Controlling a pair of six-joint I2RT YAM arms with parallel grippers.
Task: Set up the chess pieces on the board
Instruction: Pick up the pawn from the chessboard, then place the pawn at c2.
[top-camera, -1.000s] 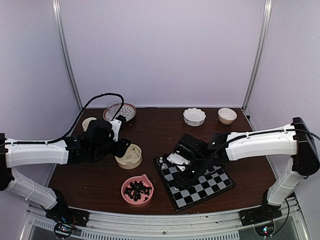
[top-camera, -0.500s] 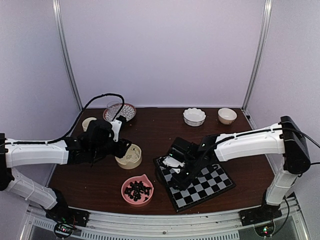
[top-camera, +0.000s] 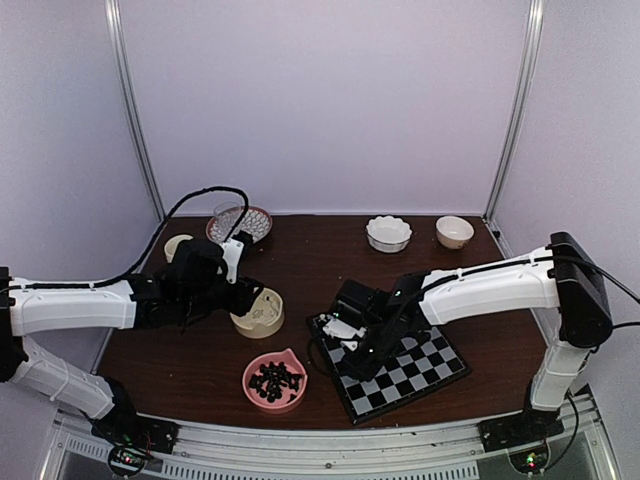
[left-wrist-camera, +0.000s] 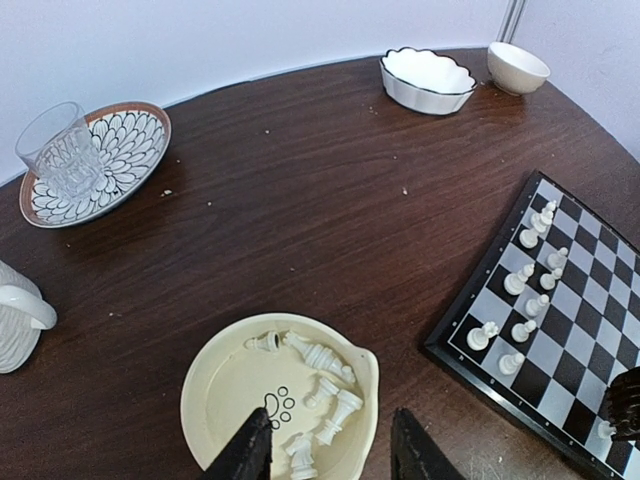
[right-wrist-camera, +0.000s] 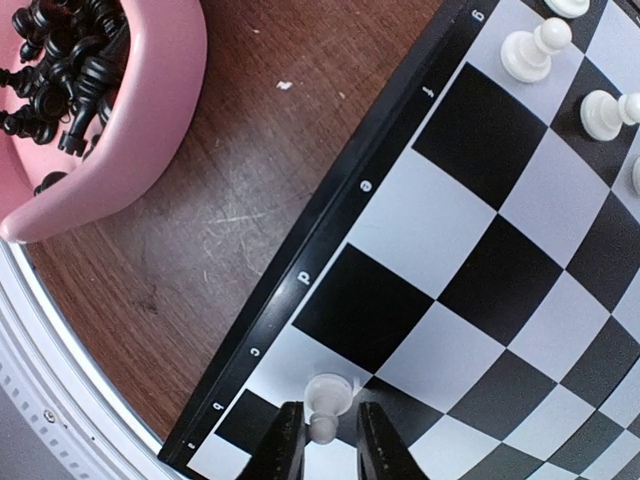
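The board (top-camera: 405, 368) lies at the table's front right. Several white chess pieces (left-wrist-camera: 528, 292) stand along its back edge. My right gripper (right-wrist-camera: 327, 415) is low over the board's near-left edge (right-wrist-camera: 300, 275), and its fingers (right-wrist-camera: 287, 440) are slightly open around a white pawn (right-wrist-camera: 331, 392). In the top view this gripper (top-camera: 350, 345) is at the board's left corner. My left gripper (left-wrist-camera: 332, 452) hangs open above the cream bowl (left-wrist-camera: 225, 385), which holds several fallen white pieces (left-wrist-camera: 330, 385). Nothing is between its fingers.
A pink bowl (top-camera: 290, 392) of black pieces (top-camera: 274, 380) stands just left of the board; its wall (right-wrist-camera: 150, 90) is close to the right gripper. At the back are a patterned plate (left-wrist-camera: 130, 140) with a glass (left-wrist-camera: 62, 150), a scalloped white bowl (left-wrist-camera: 427, 78) and a small cream bowl (left-wrist-camera: 518, 67).
My right gripper has slid left along the board to its near-left corner, and its jaws have narrowed around the pawn. The left arm has not moved.
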